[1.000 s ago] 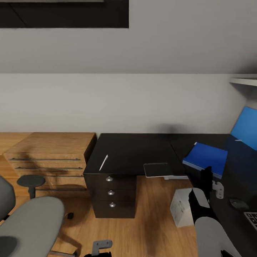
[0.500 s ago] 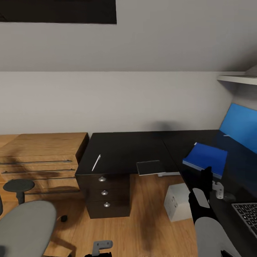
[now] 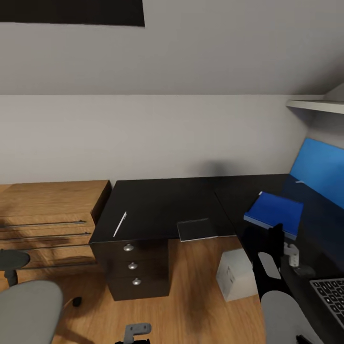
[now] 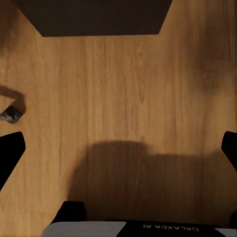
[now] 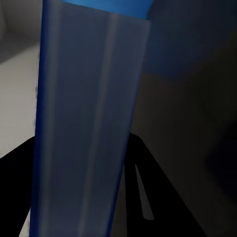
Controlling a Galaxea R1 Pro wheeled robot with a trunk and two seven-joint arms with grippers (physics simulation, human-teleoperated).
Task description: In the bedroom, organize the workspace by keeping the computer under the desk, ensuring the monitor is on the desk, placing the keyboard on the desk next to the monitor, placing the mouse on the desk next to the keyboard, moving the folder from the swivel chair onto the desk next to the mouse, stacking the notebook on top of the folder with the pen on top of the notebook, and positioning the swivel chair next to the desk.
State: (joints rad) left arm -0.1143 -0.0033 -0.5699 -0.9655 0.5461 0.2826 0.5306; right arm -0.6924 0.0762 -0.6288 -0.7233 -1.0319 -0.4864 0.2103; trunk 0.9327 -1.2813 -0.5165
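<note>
The blue folder (image 3: pixel 274 214) is seen held in the right gripper above the black desk (image 3: pixel 162 200), near the blue back panel (image 3: pixel 317 174). In the head view the right gripper (image 3: pixel 276 239) is held at the folder's near edge. In the right wrist view the folder (image 5: pixel 86 123) is seen very close, between the dark fingers (image 5: pixel 148 187).

The white pen (image 3: pixel 119 224) is laid on the desk top, above the black drawer unit (image 3: pixel 133 267) with three round silver knobs. The dark notebook (image 3: pixel 196 229) is laid at the desk's front edge, sticking out a little. The pale computer (image 3: pixel 235 274) is stood on the wood floor (image 3: pixel 191 306) beside the desk. A corner of the keyboard (image 3: pixel 329 296) is seen on the desk at the right. The grey swivel chair (image 3: pixel 28 310) is seen well apart from the desk.

In the left wrist view the left gripper (image 4: pixel 118 153) is spread wide over the floor (image 4: pixel 118 98), with nothing held.
</note>
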